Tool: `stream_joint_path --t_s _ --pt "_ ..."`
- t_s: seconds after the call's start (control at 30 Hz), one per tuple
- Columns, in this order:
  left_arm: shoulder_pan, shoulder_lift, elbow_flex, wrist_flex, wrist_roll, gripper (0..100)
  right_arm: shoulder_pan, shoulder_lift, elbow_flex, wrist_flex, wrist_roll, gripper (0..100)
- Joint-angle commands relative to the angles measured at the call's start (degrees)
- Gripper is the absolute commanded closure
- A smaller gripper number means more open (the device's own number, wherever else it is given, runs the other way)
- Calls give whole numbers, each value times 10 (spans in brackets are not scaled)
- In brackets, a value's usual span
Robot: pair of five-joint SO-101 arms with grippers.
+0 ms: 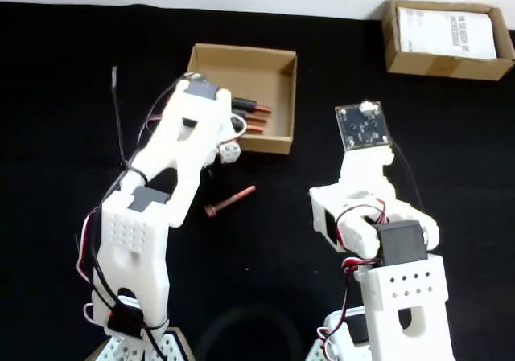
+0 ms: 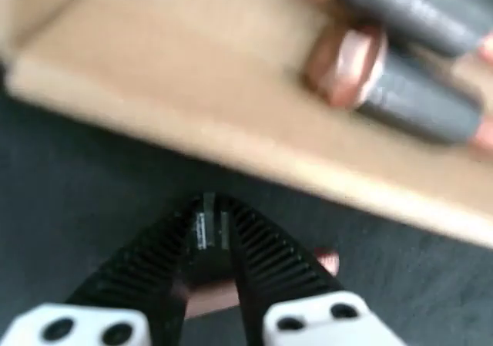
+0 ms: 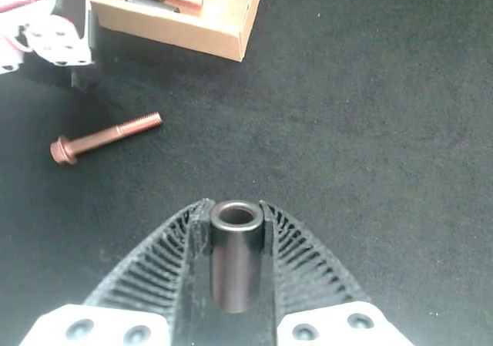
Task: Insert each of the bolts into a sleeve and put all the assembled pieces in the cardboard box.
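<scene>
**High view.** Showing an open cardboard box (image 1: pixel 241 75) at upper centre of the black table (image 1: pixel 322 88). Showing assembled pieces (image 1: pixel 251 116) inside it, dark sleeves with copper bolt ends protruding, along its lower wall. Showing one loose bolt (image 1: pixel 231 199), copper-coloured with a flanged head, lying below the box near frame centre. Placing the left arm (image 1: pixel 177 160) over the box's lower left part and the right arm (image 1: pixel 386 240) at lower right, well apart from the box. Also taking in a second box (image 1: pixel 438 65) with a printed sheet at upper right.

**Left wrist view.** Looking past the left gripper (image 2: pixel 209 221), fingertips pressing together. Not permitting a judgement on whether anything is pinched, given a copper blur beneath the fingers. Giving, at upper right, rounded copper heads and grey sleeve bodies, where the high view is rendering mere dark bars.

**Right wrist view.** Showing the right gripper (image 3: pixel 235 207) clamping a dark cylindrical sleeve (image 3: pixel 235 257) upright at lower centre, open bore facing the camera. Giving this where the high view is presenting the arm's camera board. Showing the loose bolt at left of centre and the box corner at upper left.
</scene>
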Motion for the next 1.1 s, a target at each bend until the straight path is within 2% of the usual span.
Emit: stream_joint_path --t_s 0.0,0.23,0.63,0.7,0.83,1.07 --pt "0 -7 -59 36 -4 962 3 -6 -2 -8 -4 992" --pt "32 -7 -144 167 -3 994 3 -6 -2 -8 -4 992" --pt "83 -7 15 169 -5 991 3 -6 1 -17 -4 992" --pt "95 -20 36 169 -26 991 3 -6 8 -17 -4 992" --pt "117 -115 88 169 -62 991 4 -9 23 -17 -4 992" --pt "116 -334 177 168 -120 991 4 -6 24 -36 -4 992"
